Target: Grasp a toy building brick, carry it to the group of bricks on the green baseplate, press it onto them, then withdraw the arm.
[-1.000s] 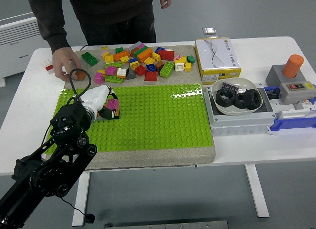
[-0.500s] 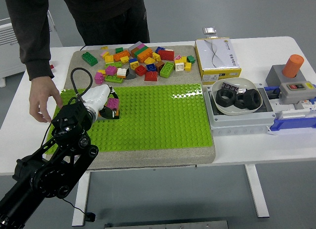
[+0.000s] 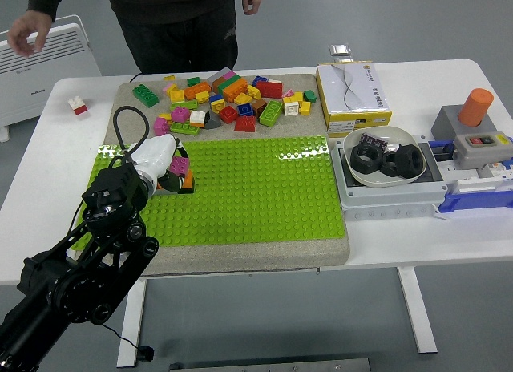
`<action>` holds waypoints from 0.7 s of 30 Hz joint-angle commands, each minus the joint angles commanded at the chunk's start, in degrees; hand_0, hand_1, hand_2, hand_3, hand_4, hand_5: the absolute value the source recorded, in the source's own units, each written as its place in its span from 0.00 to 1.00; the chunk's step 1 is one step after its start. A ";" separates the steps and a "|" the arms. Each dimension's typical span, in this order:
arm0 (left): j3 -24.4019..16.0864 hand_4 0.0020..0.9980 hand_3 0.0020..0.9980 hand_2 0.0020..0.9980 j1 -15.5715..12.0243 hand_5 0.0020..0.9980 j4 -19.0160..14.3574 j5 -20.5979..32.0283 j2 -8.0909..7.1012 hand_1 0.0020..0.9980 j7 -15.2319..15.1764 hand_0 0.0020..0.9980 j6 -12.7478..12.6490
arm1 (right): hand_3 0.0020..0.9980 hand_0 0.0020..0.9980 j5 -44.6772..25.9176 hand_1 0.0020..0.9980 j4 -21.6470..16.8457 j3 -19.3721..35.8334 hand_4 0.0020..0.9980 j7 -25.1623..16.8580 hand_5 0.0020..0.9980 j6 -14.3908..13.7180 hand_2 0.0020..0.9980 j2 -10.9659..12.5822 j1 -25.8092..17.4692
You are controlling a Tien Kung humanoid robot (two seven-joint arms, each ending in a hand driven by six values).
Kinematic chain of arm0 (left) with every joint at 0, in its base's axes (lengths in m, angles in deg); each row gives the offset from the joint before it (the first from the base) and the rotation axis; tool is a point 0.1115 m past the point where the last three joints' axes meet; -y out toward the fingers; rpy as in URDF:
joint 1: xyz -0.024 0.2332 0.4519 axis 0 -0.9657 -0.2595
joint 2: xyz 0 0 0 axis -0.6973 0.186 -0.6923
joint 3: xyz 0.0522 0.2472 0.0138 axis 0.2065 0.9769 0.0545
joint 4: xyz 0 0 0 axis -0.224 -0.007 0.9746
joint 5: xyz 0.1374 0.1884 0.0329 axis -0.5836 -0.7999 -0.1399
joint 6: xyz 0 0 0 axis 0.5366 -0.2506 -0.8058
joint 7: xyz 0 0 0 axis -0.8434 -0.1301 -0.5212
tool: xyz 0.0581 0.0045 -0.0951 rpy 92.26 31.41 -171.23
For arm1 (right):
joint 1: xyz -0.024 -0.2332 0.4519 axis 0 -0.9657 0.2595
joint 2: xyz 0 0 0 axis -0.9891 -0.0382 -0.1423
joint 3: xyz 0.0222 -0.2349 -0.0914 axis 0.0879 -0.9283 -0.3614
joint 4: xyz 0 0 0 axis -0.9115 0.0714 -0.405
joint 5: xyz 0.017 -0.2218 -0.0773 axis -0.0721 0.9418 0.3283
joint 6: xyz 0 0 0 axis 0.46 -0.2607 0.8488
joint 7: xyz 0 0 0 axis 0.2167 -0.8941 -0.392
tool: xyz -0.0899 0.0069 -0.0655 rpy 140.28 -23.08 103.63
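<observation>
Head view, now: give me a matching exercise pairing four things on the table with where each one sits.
Things:
1. small red and white brick
2. orange cylinder
3. black hex nuts
4. yellow and white cardboard box

Places:
A. in the white bowl
B. alone on the bare white table, far left
C. on the grey block at the far right
D. right of the loose pile of coloured bricks

Pairs: 1-B, 2-C, 3-A, 4-D
</observation>
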 joint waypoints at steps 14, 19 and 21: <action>-0.77 0.46 0.25 0.77 0.27 0.01 2.01 0.82 1.31 0.87 0.33 0.91 -0.35 | 0.70 0.67 0.00 0.63 -0.14 0.00 0.71 0.15 0.97 0.12 0.68 -0.05 -0.09; -0.77 0.46 0.24 0.76 0.23 0.01 1.93 0.73 1.39 0.87 0.43 0.91 -0.32 | 0.70 0.67 0.00 0.63 -0.22 0.00 0.71 0.23 0.97 0.15 0.68 -0.01 -0.20; -0.76 0.46 0.24 0.76 0.26 0.01 1.93 0.71 1.40 0.87 0.46 0.91 -0.36 | 0.70 0.67 0.00 0.63 -0.25 0.00 0.71 0.26 0.97 0.16 0.68 0.00 -0.18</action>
